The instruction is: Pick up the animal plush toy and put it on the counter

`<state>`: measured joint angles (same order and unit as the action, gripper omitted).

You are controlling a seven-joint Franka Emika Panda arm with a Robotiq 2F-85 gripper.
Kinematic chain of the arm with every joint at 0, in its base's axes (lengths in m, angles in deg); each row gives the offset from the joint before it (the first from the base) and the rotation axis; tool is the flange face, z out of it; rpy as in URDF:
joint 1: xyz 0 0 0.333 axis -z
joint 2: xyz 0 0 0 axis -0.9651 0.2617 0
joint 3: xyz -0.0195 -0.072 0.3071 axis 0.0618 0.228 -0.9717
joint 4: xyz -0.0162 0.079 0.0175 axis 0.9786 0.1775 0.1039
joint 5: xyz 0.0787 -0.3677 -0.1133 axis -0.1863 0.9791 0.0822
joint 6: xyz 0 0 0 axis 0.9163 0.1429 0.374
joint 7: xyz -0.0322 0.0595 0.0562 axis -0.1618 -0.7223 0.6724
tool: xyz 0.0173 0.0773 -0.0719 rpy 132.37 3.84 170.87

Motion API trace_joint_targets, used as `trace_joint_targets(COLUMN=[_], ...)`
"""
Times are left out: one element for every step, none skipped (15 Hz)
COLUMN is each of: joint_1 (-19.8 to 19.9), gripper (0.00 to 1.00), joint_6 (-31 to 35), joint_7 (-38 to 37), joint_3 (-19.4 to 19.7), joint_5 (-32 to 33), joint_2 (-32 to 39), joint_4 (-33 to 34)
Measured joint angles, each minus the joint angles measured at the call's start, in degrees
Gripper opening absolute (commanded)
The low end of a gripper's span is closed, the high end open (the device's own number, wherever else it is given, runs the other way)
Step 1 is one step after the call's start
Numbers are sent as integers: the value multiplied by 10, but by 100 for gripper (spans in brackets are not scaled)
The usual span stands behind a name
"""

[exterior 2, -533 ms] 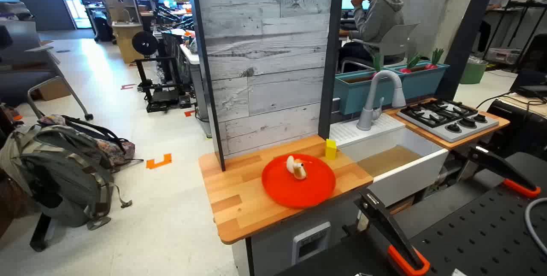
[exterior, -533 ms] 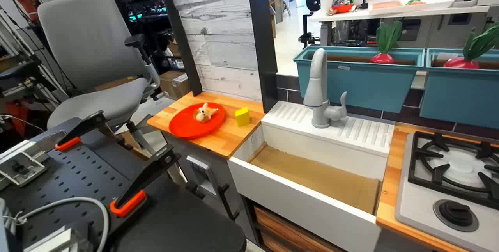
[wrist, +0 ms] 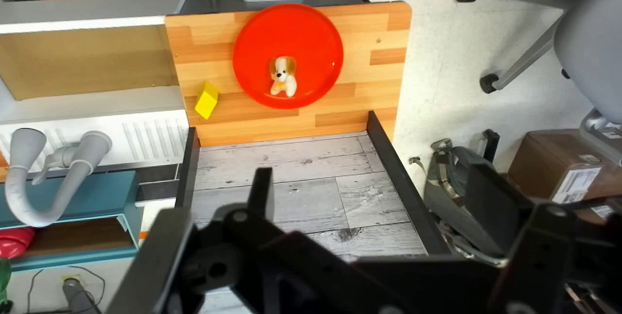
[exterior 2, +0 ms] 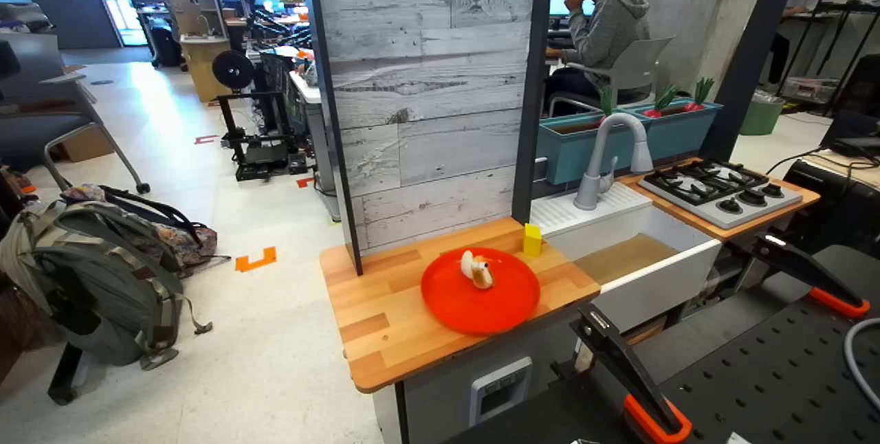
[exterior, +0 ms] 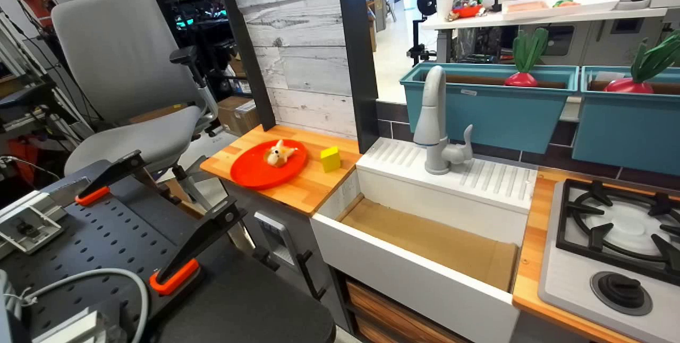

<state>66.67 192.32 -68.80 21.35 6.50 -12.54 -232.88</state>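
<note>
The animal plush toy is a small white and tan dog. It sits on a round orange-red plate, and shows in both exterior views. The plate rests on the wooden counter, left of the sink in an exterior view. My gripper shows only in the wrist view. Its fingers are wide apart with nothing between them. It is above and away from the toy, which appears beyond the fingertips. The arm is out of both exterior views.
A yellow block stands on the counter between plate and sink. A grey faucet, teal planters and a stove top lie past it. An upright grey-white plank panel rises behind the plate. Black clamps stand in front.
</note>
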Motion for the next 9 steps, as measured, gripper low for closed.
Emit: trace_joint_targets(joint_1=[0, 2, 4, 8, 12, 18, 24, 31, 37], gripper=[100, 100, 100, 100, 100, 100, 100, 100, 100], joint_6=[6, 25, 50, 82, 118, 149, 179, 205, 226], joint_7=[-3, -8, -10, -11, -11, -11, -11, -11, -11], joint_3=[0, 0, 0, 0, 0, 0, 1, 1, 2], joint_5=[0, 0, 1, 2, 2, 4, 6, 11, 17], joint_2=[2, 7, 17, 35, 60, 88, 123, 158, 196], joint_4=[0, -2, -4, -7, -8, -8, -6, -2, 4])
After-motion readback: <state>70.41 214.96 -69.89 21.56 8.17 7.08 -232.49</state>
